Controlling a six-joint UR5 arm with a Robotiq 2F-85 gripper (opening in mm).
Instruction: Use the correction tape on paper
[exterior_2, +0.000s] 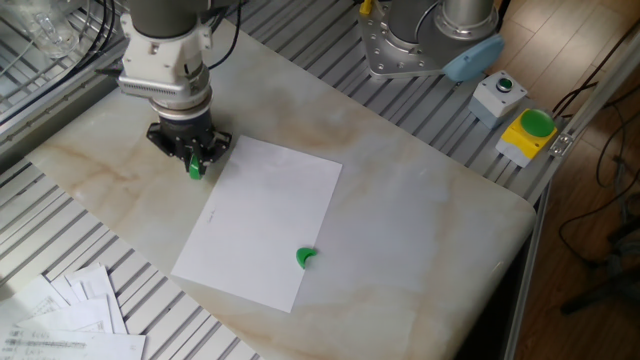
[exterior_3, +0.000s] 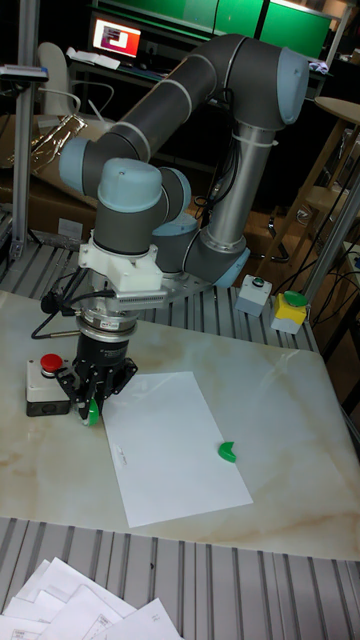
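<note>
My gripper (exterior_2: 193, 160) points straight down at the left back of the marble table, shut on the correction tape (exterior_2: 195, 168), whose green wheel shows between the fingers. The same gripper (exterior_3: 95, 402) and correction tape (exterior_3: 92, 412) appear in the tall fixed view. The tape's lower end sits just left of the far-left corner of the paper (exterior_2: 265, 220), a large blank white sheet (exterior_3: 175, 460). I cannot tell whether the tape touches the table. A tiny green crescent piece (exterior_2: 306, 257) lies on the sheet's near right part.
A grey box with a red button (exterior_3: 47, 385) stands just left of the gripper. A white button box (exterior_2: 498, 92) and a yellow one (exterior_2: 530, 132) sit at the back right. Printed sheets (exterior_2: 70, 315) are fanned at the front left. My own base (exterior_2: 420, 40) stands behind.
</note>
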